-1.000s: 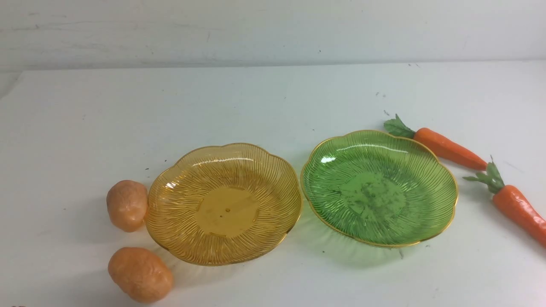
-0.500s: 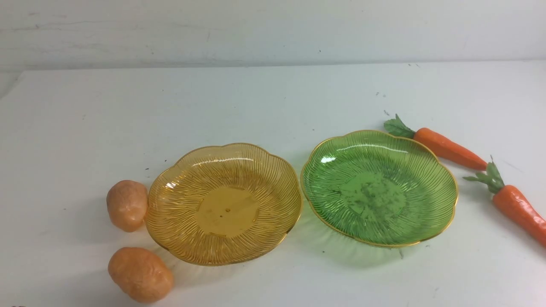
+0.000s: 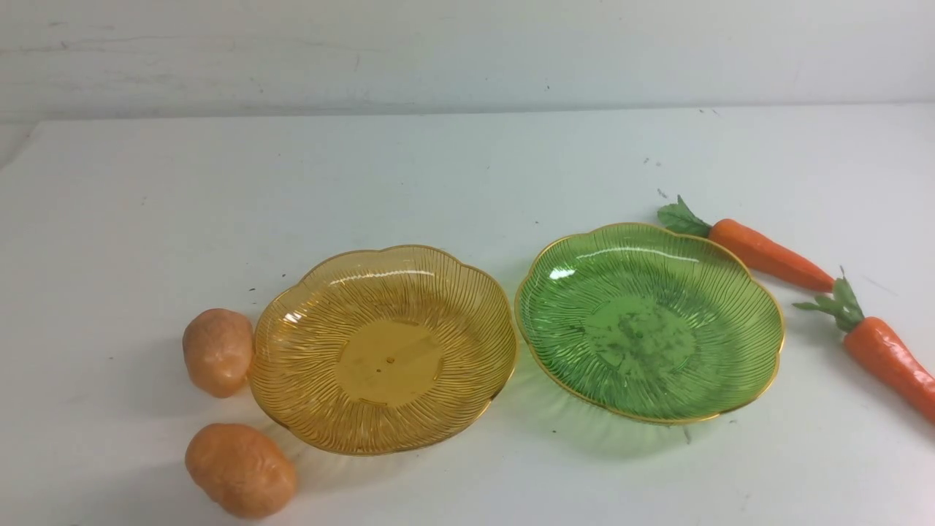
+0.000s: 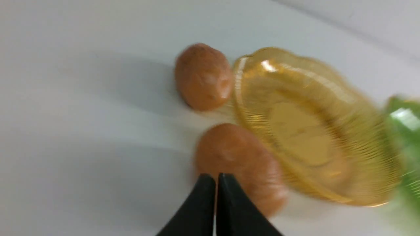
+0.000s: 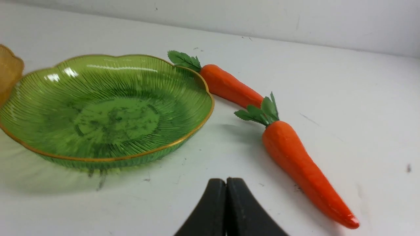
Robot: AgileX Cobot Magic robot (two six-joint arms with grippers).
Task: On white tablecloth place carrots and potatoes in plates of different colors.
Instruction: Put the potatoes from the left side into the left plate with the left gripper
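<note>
- Potatoes (image 3: pixel 241 471): on counter (image 3: pixel 438 183), left of yellow plate (image 3: pixel 383 358), toward the near left corner.
- Left tool (image 4: pixel 217 180): closed, holding nothing.
- Open wide above one, straddle its middle, squeeze gently.

The plates, amber (image 3: pixel 390 358) and green (image 3: pixel 641 336), look like clear, glossy plastic, finely ribbed, with shiny metallic-gold rims. The potatoes (image 3: pixel 218 352) (image 3: pixel 241 470) have wrinkled, faintly glossy skins; the carrots (image 3: pixel 771 254) (image 3: pixel 891 365) look smoother and shinier. The white cloth (image 3: pixel 453 183) looks matt.

Black fingers (image 5: pixel 215 208) (tapering to narrow tips).
</note>
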